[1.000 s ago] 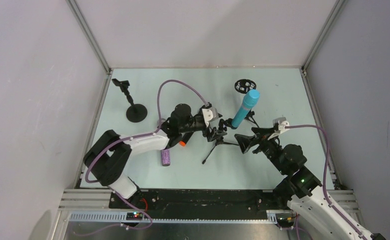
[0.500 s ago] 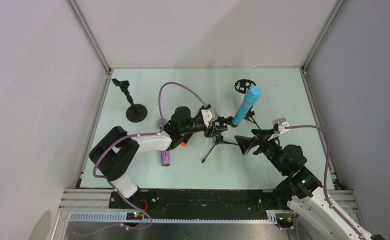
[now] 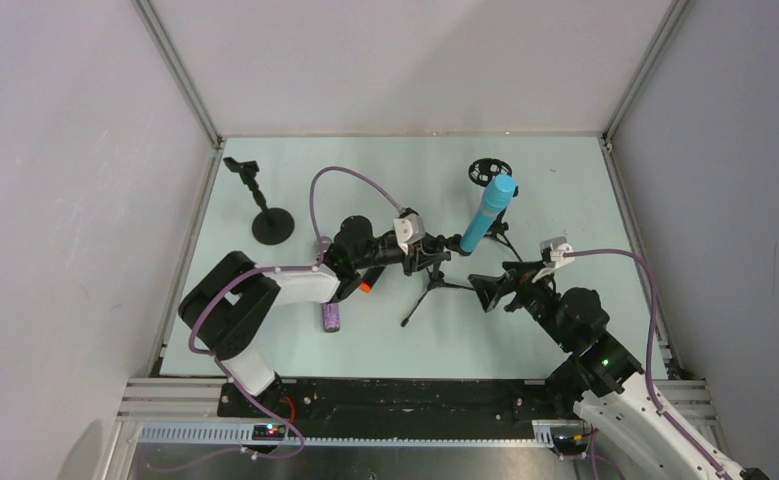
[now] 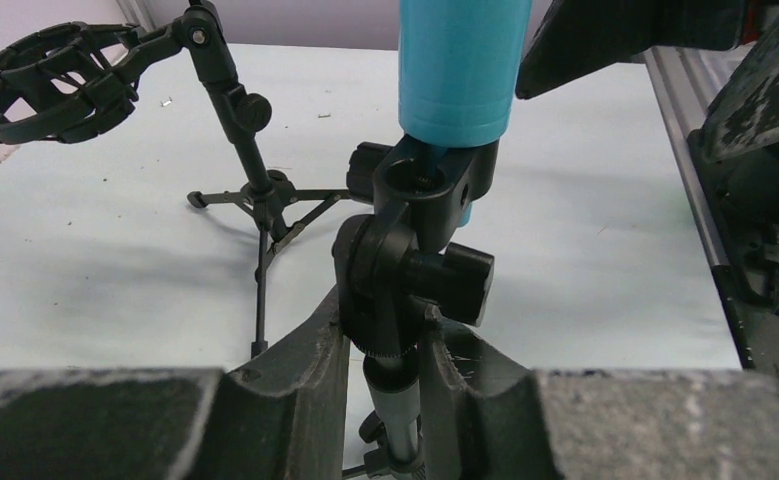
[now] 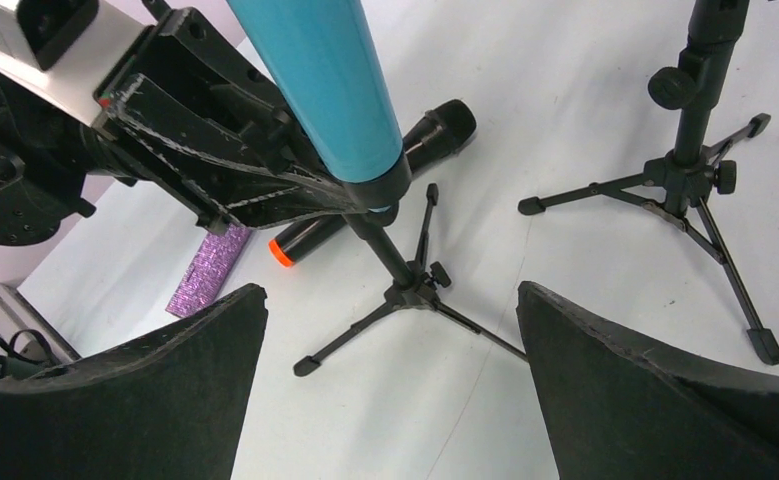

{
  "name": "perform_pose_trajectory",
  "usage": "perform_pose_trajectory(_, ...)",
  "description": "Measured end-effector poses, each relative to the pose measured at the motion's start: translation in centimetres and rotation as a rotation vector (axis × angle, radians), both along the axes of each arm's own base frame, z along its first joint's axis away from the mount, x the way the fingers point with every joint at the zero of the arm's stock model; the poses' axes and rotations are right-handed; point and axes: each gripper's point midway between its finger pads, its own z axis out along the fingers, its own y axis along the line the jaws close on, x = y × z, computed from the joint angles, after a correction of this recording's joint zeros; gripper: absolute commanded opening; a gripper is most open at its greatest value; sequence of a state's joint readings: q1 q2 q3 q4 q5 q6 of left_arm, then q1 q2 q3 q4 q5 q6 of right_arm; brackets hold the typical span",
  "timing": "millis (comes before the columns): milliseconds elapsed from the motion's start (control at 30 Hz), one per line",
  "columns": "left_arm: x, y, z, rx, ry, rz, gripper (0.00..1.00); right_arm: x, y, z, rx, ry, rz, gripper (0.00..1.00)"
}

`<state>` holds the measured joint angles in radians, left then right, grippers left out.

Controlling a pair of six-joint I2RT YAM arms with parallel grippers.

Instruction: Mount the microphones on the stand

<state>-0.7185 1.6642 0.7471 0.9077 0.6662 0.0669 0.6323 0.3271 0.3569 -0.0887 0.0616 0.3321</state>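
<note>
One smooth turquoise microphone [image 5: 315, 80] on spindly tripod [image 5: 410, 291]

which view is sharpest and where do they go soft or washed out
Top external: even light, sharp but small. Left wrist: its own fingers go soft up close; tripod stand crisp; a soft dark smear of shadow left of it. Right wrist: table bleached near white; turquoise microphone shows a mild sheen.

The turquoise microphone [image 3: 488, 213] is blue-green with a paler band below its head. The purple microphone [image 5: 208, 274] sparkles with glitter; the black microphone [image 5: 435, 133] ends in an orange cap (bright, almost fluorescent). The tripod stand [image 5: 410, 290] is matt black, the worktop [image 3: 565, 190] a pale mint with dark scuffs, the arm cables [image 3: 345, 169] mauve.
</note>
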Motion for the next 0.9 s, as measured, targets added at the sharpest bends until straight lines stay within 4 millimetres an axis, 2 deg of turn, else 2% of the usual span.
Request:
perform_pose_trajectory(200,-0.9,0.5,1.1,-0.044,0.032,0.000,0.00,-0.4,0.5,-0.4,-0.041,-0.013,0.047,0.99)
perform_pose_trajectory(300,-1.6,1.1,3.0,-0.083,0.020,0.003,0.00,-0.9,1.2,-0.4,-0.058,-0.032,0.104,0.99)
perform_pose_trajectory(567,-4.2,2.7,9.8,-0.224,-0.054,-0.003,0.00,-2.6,3.5,0.0,-0.059,-0.105,0.284,0.99)
perform_pose_trajectory(667,-5.6,2.8,11.5,-0.264,-0.075,-0.021,0.00,-3.2,4.4,0.0,-0.049,-0.128,0.349,0.99)
perform_pose_trajectory(767,-6.8,2.5,12.4,-0.287,-0.076,-0.044,0.00,-3.6,5.2,-0.2,-0.039,-0.148,0.402,0.97)
perform_pose_trajectory(900,-8.0,1.9,12.6,-0.297,-0.061,-0.069,0.00,-4.2,6.2,-0.3,-0.024,-0.177,0.469,0.92)
